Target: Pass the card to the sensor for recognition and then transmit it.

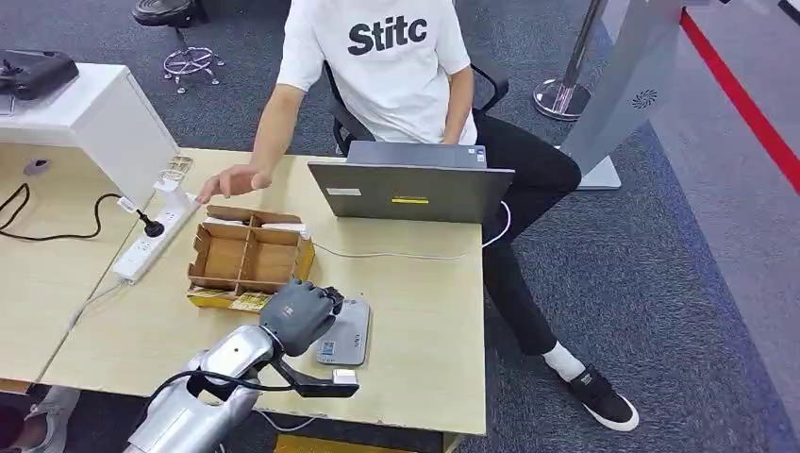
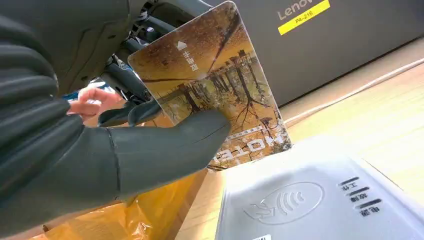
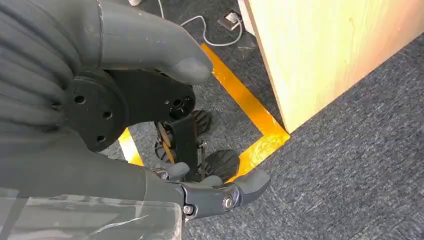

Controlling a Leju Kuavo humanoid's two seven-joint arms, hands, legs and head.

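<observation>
My left hand (image 1: 300, 314) hovers over the grey card sensor (image 1: 345, 333) near the table's front edge. In the left wrist view the hand (image 2: 100, 150) pinches a card (image 2: 210, 85) printed with an autumn tree scene, thumb pressed on its face. The card stands tilted just above the sensor (image 2: 320, 200), whose top carries a contactless symbol; I cannot tell if they touch. My right hand (image 3: 150, 125) hangs beside the table's wooden side, fingers apart and holding nothing.
A cardboard divider box (image 1: 247, 257) sits just behind the sensor. A grey laptop (image 1: 411, 189) stands farther back, and a person in a white shirt (image 1: 387, 57) reaches a hand (image 1: 231, 181) toward the box. A power strip (image 1: 151, 236) lies left.
</observation>
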